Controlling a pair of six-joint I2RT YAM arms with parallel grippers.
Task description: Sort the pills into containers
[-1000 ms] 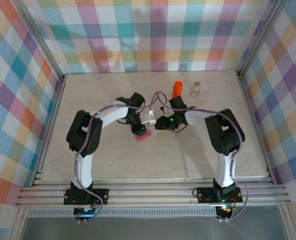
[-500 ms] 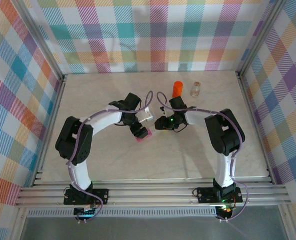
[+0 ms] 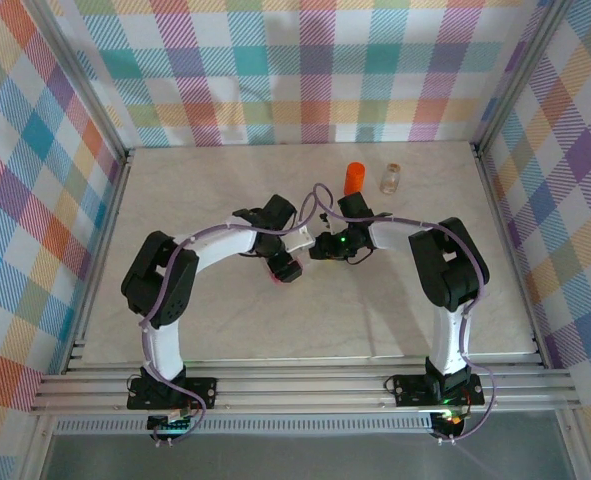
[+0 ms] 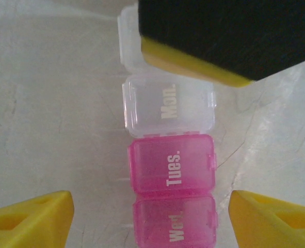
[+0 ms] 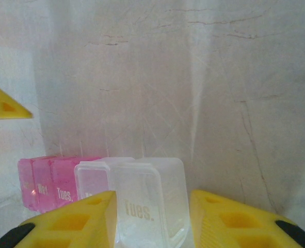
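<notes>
The pill box (image 4: 172, 168) lies flat on the marble table. It has pink lids marked Tues. and Wed. and a clear lid marked Mon. (image 4: 167, 106). My left gripper (image 4: 151, 209) is open, its yellow fingers (image 4: 33, 219) standing wide on either side of the pink end without touching it. My right gripper (image 5: 152, 206) is shut on the box's clear end (image 5: 147, 201), with a finger pressed against each side. In the top view both grippers meet over the pill box (image 3: 297, 240) at mid-table, the left gripper (image 3: 285, 266) covering the pink part and the right gripper (image 3: 320, 246) beside it.
An orange bottle (image 3: 354, 176) and a small clear vial (image 3: 390, 178) stand behind the grippers toward the back of the table (image 3: 225, 320). Plaid walls and metal rails close in the table on three sides.
The left arm has moved only slightly, and its gripper has turned a little over the pink end, now covering it from above. The right arm has stayed in place.
</notes>
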